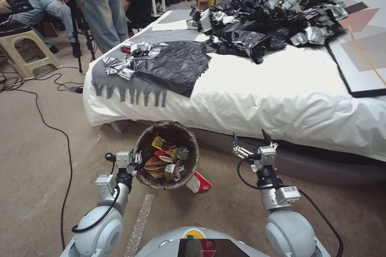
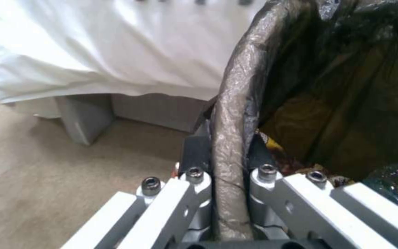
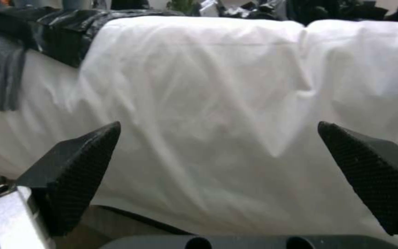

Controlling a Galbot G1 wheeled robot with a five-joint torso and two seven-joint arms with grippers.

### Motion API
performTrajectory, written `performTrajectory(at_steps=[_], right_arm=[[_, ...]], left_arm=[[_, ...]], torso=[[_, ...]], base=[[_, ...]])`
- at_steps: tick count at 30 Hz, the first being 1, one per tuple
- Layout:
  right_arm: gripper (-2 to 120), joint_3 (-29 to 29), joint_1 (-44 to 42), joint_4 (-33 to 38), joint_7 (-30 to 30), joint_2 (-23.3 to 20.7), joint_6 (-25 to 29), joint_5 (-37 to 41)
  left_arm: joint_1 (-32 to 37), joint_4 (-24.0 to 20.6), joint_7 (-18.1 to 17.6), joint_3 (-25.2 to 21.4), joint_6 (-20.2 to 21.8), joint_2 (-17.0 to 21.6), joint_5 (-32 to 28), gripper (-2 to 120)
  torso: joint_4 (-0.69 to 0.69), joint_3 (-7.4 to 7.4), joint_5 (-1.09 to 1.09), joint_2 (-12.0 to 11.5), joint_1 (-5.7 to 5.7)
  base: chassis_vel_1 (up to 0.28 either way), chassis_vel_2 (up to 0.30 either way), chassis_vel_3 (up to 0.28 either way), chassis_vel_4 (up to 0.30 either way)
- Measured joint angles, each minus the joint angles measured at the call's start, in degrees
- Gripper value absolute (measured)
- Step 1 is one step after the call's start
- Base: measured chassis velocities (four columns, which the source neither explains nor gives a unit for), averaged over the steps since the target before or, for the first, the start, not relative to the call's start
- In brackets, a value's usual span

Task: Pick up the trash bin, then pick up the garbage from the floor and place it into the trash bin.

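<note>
Holding trash bin by its rim with left gripper, right gripper wide and empty, probably needed a reach for red-and-white packet on floor.

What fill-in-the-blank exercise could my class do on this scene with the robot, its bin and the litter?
1. The left gripper is shut on the ____ of the trash bin.
2. The right gripper is ____ and holds nothing.
3. A red-and-white snack packet lies on the ____ beside the bin.
4. Black plastic bags lie on top of the ____.

Missing words: rim; open; floor; bed
</note>
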Motion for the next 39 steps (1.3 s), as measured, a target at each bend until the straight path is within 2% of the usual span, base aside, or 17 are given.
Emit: performTrajectory(at_steps=[18, 27, 34, 37, 38, 39], right_arm=[[100, -0.71, 0.88, -0.81, 0.05, -0.67, -0.69, 0.14], [100, -0.56, 1.61, -1.49, 0.24, -2.60, -1.40, 0.80], [100, -1.48, 4.84, -5.56, 0.27, -8.65, -2.39, 3.99], [100, -4.17, 8.71, -9.52, -0.44, -13.27, -4.24, 8.58], [100, -4.17, 8.71, -9.52, -0.44, -13.27, -4.24, 8.58], [100, -6.18, 11.06, -11.15, -1.02, -15.24, -5.09, 12.15]], left_arm=[[-0.01, 0.13, -0.14, -0.26, -0.06, 0.18, 0.22, 4], [-0.07, 0.16, -0.13, -0.30, -0.08, 0.24, 0.59, 4], [0.02, 0.16, -0.14, -0.41, -0.08, 0.24, 0.68, 4], [0.23, 0.12, -0.13, -0.57, -0.09, 0.20, 0.73, 4], [0.23, 0.12, -0.13, -0.57, -0.09, 0.20, 0.73, 4], [0.25, 0.11, -0.10, -0.62, -0.12, 0.20, 0.76, 4]], torso=[[0.02, 0.00, 0.00, 0.00, 0.00], [-0.02, 0.00, 0.00, 0.00, 0.00], [-0.02, 0.00, 0.01, 0.00, 0.00], [0.01, 0.00, 0.00, 0.00, 0.00], [0.01, 0.00, 0.00, 0.00, 0.00], [0.01, 0.00, 0.01, 0.00, 0.00]], base=[[0.046, 0.042, 0.051, 0.050], [0.000, 0.000, 0.000, 0.000], [0.000, 0.000, 0.000, 0.000], [0.000, 0.000, 0.000, 0.000], [0.000, 0.000, 0.000, 0.000], [0.000, 0.000, 0.000, 0.000]])
